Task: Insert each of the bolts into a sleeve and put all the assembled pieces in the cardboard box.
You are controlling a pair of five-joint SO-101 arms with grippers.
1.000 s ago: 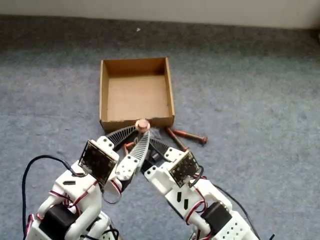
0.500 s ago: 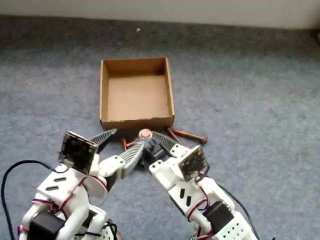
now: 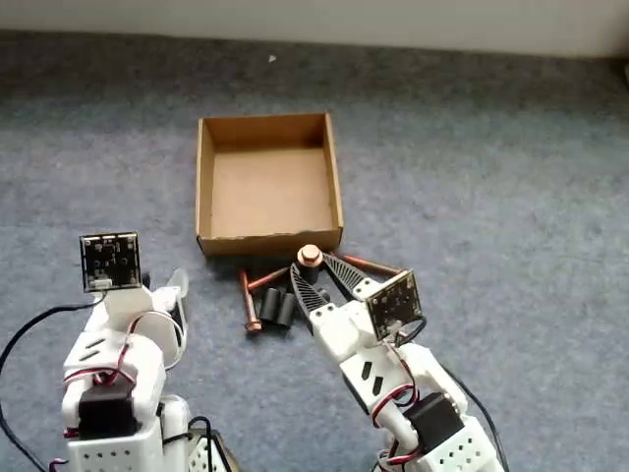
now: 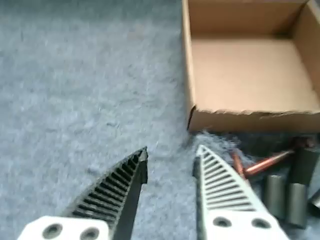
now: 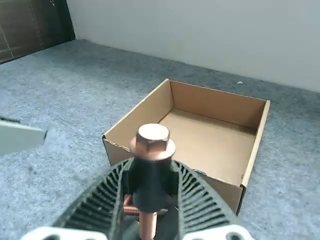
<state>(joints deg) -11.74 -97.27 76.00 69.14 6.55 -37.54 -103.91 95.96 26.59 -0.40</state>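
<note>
Judging by the empty cardboard box [image 3: 270,239], nothing is delivered yet: one piece looks assembled, and several parts are left to pair up. Toward the surface's near left corner, the left gripper [image 4: 170,162] hangs with its jaws spread, holding nothing, well apart from the parts. Between the box's front wall and the near edge lie loose bolts [image 3: 249,300] and dark sleeves [image 3: 277,308], bunched together. Just right of them, the right gripper [image 5: 150,172] pinches a sleeve [image 5: 150,190] with a copper bolt [image 5: 152,140] standing through it, head up, close before the box's front wall, not over the opening.
</note>
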